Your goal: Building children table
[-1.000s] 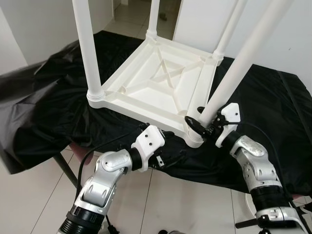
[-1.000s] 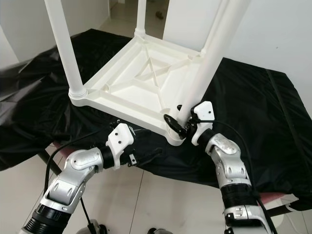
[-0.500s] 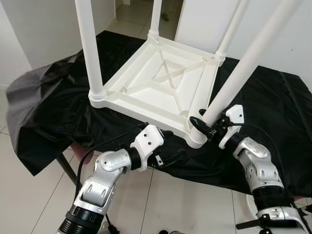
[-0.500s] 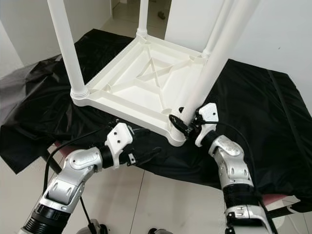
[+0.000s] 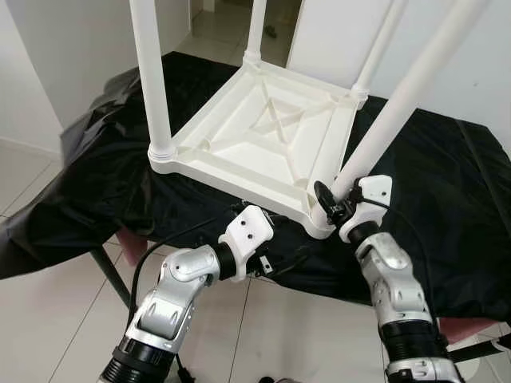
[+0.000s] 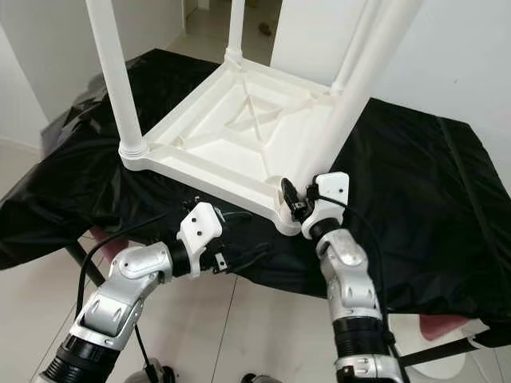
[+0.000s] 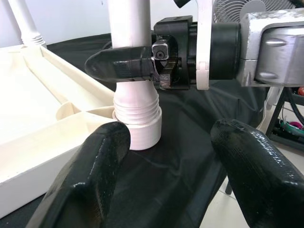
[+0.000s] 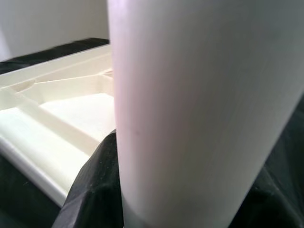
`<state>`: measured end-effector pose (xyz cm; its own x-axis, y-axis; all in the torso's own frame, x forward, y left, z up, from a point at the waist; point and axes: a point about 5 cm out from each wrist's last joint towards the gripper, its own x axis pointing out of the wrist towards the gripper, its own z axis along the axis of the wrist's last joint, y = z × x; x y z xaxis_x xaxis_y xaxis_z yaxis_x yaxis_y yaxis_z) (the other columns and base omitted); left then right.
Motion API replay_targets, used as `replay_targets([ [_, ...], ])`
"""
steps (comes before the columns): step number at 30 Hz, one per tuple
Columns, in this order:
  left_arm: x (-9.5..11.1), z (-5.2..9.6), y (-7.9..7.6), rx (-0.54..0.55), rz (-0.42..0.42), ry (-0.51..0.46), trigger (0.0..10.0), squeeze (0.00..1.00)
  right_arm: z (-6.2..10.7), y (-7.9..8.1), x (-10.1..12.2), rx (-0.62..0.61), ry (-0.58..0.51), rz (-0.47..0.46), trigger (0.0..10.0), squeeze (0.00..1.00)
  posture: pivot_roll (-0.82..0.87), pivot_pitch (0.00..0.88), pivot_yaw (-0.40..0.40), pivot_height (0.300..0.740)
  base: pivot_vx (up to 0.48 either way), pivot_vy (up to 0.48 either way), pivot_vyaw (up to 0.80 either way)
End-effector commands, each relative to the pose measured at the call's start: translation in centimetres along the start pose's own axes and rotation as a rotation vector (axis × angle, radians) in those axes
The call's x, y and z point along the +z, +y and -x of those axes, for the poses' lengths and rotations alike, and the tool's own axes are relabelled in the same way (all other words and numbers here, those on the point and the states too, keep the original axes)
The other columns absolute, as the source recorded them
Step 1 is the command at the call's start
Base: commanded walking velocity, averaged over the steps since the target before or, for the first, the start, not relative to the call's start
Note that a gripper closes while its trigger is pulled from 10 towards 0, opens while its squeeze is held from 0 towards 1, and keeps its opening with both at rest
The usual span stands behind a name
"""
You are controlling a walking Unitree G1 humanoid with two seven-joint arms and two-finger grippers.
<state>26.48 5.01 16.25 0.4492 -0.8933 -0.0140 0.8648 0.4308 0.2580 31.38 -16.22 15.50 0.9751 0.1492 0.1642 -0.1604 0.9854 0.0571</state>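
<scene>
one right claw [image 5: 329, 199] clamped round corner leg [image 5: 403, 88], apparently tilted

Tabletop [image 5: 263, 136] + legs [image 5: 150, 76] plain white plastic. Cloth [image 5: 447, 199] black, glossy. Floor tiles [image 5: 48, 319] off-white. Arms [image 5: 172, 295] silver w/ white covers; gripper fingers [image 7: 85, 185] black.

Silver arms, white wrist housings, black cables.

Home interior, white tiled floor [image 5: 48, 279], plain white walls [image 5: 72, 48], open doorway [image 5: 275, 16], work table draped in black cloth [image 5: 447, 183]
</scene>
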Motion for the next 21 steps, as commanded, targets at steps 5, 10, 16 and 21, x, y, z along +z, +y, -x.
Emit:
replay_targets([
  [5, 0.1, -0.1, 0.3, 0.089, 0.0, 0.0, 10.0, 0.0, 0.9, 0.2, -1.6, -0.161, 0.075, -0.047, 0.0, 0.0, 0.05, 0.121, -0.093, 0.74, 0.0, 0.0, 0.0],
  [10, 0.1, -0.2, 0.2, 0.078, 0.0, -0.001, 10.0, 0.0, 0.9, 0.7, -1.5, -0.163, 0.067, -0.051, 0.0, 0.0, 0.05, 0.119, -0.086, 0.74, 0.0, 0.0, 0.0],
  [16, 0.2, -0.1, 0.3, 0.079, -0.003, 0.0, 10.0, 0.0, 1.1, -0.4, -1.2, -0.205, 0.078, -0.02, 10.0, 0.0, 0.07, 0.12, -0.088, 0.74, 0.0, 0.0, 0.0],
  [21, 0.1, 0.0, 0.2, 0.081, -0.003, 0.001, 10.0, 0.0, 1.2, -0.7, -1.0, -0.191, 0.077, -0.023, 10.0, 1.0, 0.08, 0.117, -0.094, 0.74, 0.0, 0.0, 0.0],
])
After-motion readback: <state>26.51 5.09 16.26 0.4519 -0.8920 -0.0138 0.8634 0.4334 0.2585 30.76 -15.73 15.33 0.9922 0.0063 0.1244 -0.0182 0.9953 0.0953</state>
